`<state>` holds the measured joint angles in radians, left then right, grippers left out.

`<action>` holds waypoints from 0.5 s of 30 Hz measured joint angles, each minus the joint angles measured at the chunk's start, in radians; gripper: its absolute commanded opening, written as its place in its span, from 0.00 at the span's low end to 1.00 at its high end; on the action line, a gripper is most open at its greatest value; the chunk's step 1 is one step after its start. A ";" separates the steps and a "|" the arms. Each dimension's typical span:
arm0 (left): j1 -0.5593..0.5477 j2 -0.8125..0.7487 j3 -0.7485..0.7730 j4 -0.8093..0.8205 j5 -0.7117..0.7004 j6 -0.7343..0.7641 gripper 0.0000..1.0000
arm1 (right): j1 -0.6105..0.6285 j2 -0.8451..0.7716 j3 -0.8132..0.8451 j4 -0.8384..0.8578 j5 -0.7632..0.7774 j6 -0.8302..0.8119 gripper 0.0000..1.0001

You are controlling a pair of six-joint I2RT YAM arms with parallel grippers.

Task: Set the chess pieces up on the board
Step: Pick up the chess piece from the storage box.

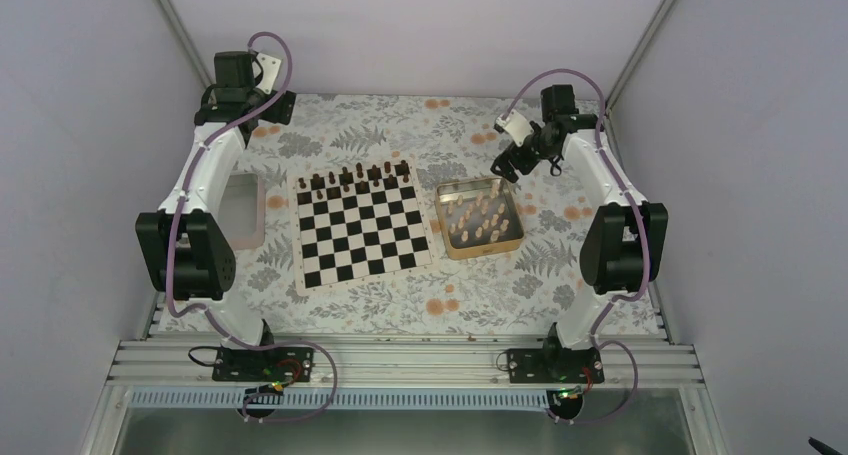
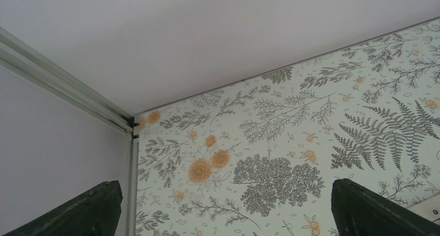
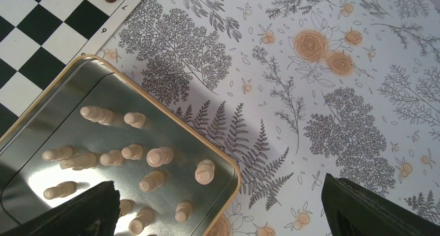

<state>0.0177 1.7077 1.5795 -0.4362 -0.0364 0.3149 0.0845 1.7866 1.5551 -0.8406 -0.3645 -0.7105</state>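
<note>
Both jaws spread wide, gripping nothing.
My right jaws hover at the corner of the gold tin (image 3: 236,180), where the light chess pieces (image 3: 158,156) sit. My fingertip (image 3: 78,215) hides a few. The board (image 3: 36,36) is cut off at the frame edge. My left jaws face the worktop's (image 2: 270,142) far corner.

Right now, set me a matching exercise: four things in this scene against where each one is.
Things: 1 dark brown pieces; 2 light tan chess pieces; 3 pale tray; 4 right claw.
Places: A in the gold tin tray; B left of the board; C open, by the tin's far edge; D board's far rows.
Pairs: 1-D, 2-A, 3-B, 4-C.
</note>
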 measured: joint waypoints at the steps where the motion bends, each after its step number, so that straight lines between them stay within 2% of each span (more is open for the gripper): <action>1: 0.000 -0.002 0.000 0.000 0.001 0.000 1.00 | 0.000 0.000 0.000 -0.005 0.000 -0.002 0.99; 11: 0.000 -0.011 0.000 0.001 -0.002 -0.001 1.00 | 0.013 0.000 -0.029 -0.047 0.014 -0.019 0.92; 13: 0.000 -0.011 0.000 0.001 -0.005 -0.001 1.00 | 0.015 0.000 -0.029 -0.053 0.014 -0.021 0.83; 15: 0.000 -0.011 0.000 0.001 -0.008 -0.001 1.00 | 0.016 0.000 -0.029 -0.059 0.016 -0.024 0.68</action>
<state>0.0177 1.6966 1.5791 -0.4351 -0.0444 0.3141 0.1001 1.7870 1.5257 -0.8993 -0.3481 -0.7349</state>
